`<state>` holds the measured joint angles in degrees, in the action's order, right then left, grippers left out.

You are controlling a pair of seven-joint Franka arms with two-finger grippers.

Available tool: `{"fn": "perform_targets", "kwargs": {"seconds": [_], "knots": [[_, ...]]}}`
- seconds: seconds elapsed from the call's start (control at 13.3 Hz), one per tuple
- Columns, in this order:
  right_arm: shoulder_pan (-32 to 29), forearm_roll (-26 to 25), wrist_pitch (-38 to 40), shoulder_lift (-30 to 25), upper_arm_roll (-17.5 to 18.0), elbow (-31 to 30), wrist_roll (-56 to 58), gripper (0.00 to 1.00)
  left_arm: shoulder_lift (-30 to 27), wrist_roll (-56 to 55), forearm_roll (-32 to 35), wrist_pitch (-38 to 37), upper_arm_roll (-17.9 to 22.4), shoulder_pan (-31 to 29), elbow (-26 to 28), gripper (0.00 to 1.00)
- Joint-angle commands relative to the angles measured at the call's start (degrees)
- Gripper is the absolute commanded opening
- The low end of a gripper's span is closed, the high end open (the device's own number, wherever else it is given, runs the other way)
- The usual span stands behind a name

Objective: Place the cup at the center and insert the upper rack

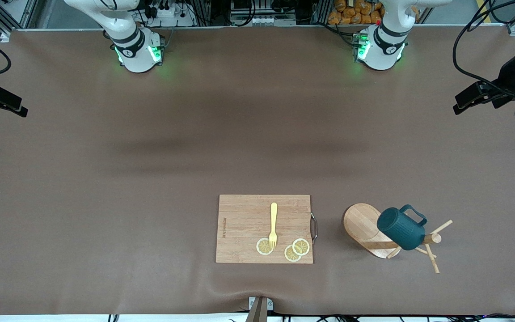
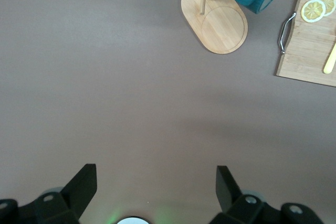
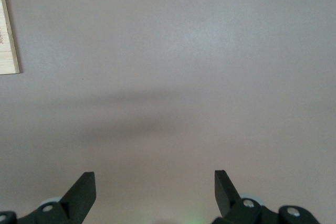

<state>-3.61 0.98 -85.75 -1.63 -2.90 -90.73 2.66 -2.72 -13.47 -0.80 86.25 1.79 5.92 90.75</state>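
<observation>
Clock directions are read on the front view, with 12 o'clock toward the robots' bases.

**Task's things.** The teal cup (image 1: 400,229) is perched on the upper part of a wooden stand (image 1: 361,223), off the tabletop (image 1: 150,179). It sits at about 4 o'clock on the tabletop, toward the left arm's end and well away from the middle. Its body is tilted, with the long axis running roughly 10 to 4 o'clock and the handle at its 1 o'clock side. What is inside the cup cannot be seen. Thin pegs (image 1: 432,257) splay out near the top of the stand's post. Whether they are seated or loose cannot be told.

**Grippers.** The left gripper (image 2: 156,182) has its fingers spread wide with nothing between them, over bare tabletop. The stand and cup lie ahead of it, well apart. The right gripper (image 3: 155,182) is likewise spread and holds nothing. It hangs over bare tabletop, and only a corner of the cutting board (image 3: 8,30) shows in its view.

**Key relation.** In my judgement the left arm is the nearer one to the cup, since the cup appears in its wrist view alone.

**Other holders.** The cutting board lies at 6 o'clock, with the stand at its 3 o'clock. It bears a yellow fork (image 1: 273,223), lying 12 to 6 o'clock, and three lemon slices (image 1: 301,246).
</observation>
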Motion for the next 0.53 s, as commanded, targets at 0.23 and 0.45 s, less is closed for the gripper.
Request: {"fn": "perform_targets", "kwargs": {"seconds": [0.23,0.45], "knots": [[-0.8,0.6,0.3,-1.1,0.4,-0.7,0.9,1.0,-3.4,-0.6,1.2,-1.9,-1.5,0.1,1.7,1.0],[-0.8,0.6,0.3,-1.1,0.4,-0.7,0.9,1.0,-4.6,-0.6,1.2,-2.4,-1.6,0.1,2.2,1.0]]}}
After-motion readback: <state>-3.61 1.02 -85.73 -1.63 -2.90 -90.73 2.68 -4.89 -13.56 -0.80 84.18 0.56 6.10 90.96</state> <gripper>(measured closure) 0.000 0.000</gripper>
